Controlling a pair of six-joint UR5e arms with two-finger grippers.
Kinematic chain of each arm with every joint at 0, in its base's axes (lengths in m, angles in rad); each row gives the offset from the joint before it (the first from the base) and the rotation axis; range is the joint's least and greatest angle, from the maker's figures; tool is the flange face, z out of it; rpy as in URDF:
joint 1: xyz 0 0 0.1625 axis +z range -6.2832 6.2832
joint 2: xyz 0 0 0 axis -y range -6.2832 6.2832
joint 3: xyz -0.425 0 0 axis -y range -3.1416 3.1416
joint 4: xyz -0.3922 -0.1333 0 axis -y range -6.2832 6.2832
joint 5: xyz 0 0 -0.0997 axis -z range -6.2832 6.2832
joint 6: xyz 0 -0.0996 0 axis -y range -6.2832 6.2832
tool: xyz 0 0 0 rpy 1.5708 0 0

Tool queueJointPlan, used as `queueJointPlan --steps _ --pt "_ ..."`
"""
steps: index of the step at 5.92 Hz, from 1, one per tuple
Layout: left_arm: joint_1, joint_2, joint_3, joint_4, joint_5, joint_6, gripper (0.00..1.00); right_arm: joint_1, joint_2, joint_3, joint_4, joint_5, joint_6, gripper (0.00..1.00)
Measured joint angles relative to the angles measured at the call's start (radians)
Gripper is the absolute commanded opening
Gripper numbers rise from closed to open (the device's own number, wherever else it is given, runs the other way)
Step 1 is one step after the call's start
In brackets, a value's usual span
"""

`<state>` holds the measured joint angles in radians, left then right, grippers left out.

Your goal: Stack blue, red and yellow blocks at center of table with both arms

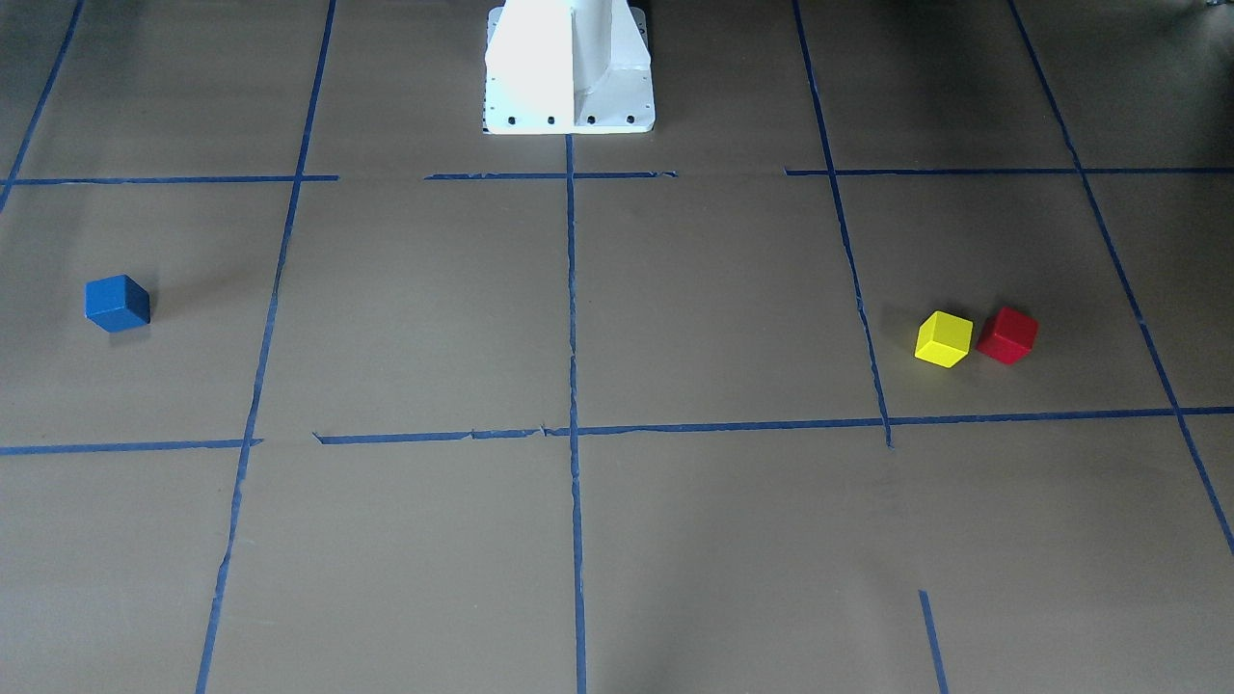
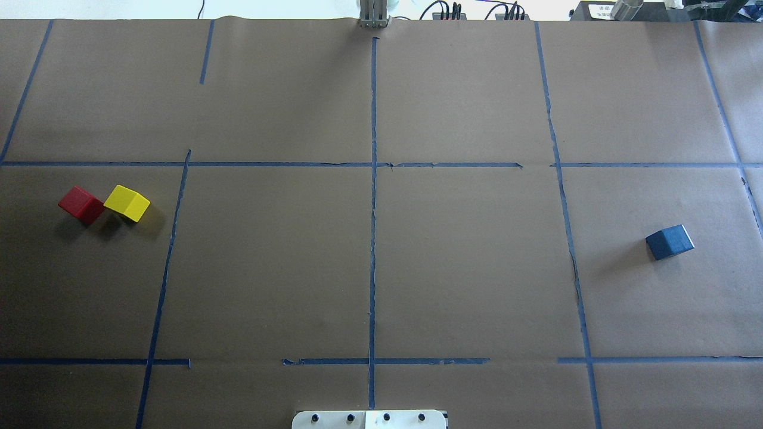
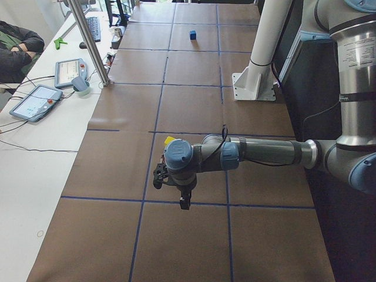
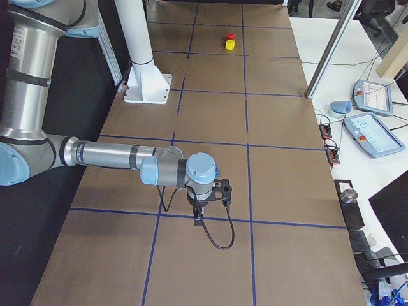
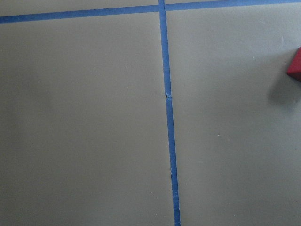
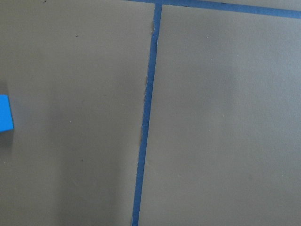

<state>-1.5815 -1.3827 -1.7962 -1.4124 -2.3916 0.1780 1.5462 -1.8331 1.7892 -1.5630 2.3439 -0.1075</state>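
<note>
Left hand (image 3: 160, 176) hangs low over table (image 2: 477, 268) at robot's left end, right hand (image 4: 223, 189) at opp. end; can't tell how far either is open. Blue block (image 2: 669, 242) sits alone, right side. Slightly farther out on left side, yellow block (image 2: 127, 202) & red block (image 2: 81, 204) side by side, red outermost.

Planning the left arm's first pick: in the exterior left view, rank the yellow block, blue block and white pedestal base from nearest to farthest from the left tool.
1. The yellow block, just beyond the left tool.
2. The white pedestal base, mid-table on the robot's side.
3. The blue block, at the table's far end.
</note>
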Motion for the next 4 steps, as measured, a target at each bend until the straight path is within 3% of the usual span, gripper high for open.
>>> queueJointPlan --steps 2,4 --pt "0.0 0.001 -0.004 0.0 -0.001 0.0 1.0 0.0 0.001 0.003 0.0 -0.001 0.003 1.0" --pt "0.001 0.001 -0.004 0.002 -0.001 0.0 1.0 -0.001 0.076 0.026 -0.002 -0.003 0.009 1.0"
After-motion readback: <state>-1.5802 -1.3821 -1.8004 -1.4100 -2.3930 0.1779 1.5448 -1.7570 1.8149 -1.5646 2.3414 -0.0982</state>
